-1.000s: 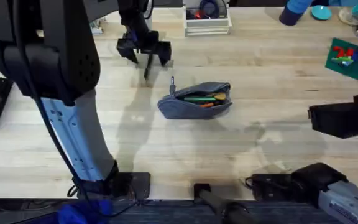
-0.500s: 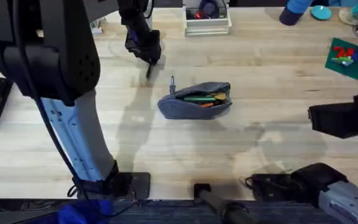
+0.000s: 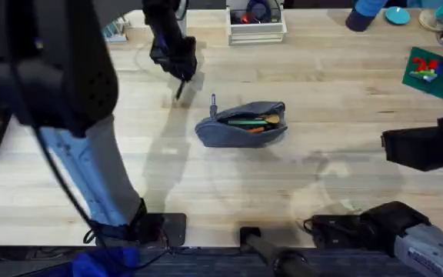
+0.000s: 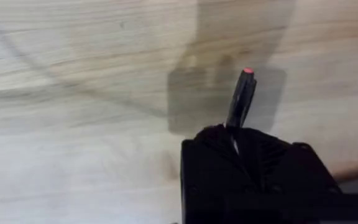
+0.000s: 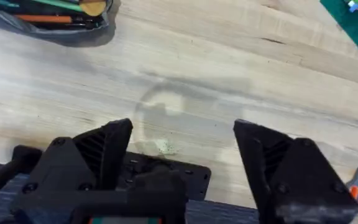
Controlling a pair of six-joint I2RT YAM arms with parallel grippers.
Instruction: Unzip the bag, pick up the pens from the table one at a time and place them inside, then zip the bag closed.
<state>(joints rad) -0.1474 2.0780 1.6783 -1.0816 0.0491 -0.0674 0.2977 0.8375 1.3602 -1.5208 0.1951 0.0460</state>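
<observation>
1. Overhead view: the left gripper point(image 3: 178, 71) hangs over the far left-centre of the table point(image 3: 321, 185), its fingers pinched together on a slim black pen point(image 3: 180, 88) that points down and toward the near side from between them.
2. The bag point(image 3: 241, 123) lies on its side near the middle of the table, to the right of the held pen and apart from it. Its zipper is open, and green and orange pens show inside the mouth.
3. A small zipper pull point(image 3: 213, 101) sticks up at the bag's left end.
4. In the left wrist view the pen point(image 4: 240, 102) juts out past the closed black fingers, ending in a small red tip, with its shadow on the wood beneath.
5. The right gripper point(image 5: 182, 152) sits over bare table on the near right side, well apart from the bag point(image 5: 48, 18). Its two fingers are spread wide and grip nothing.
6. A white wire tray point(image 3: 257, 27) stands at the far edge, and a green plate with coloured bricks point(image 3: 437, 71) lies at the far right.
</observation>
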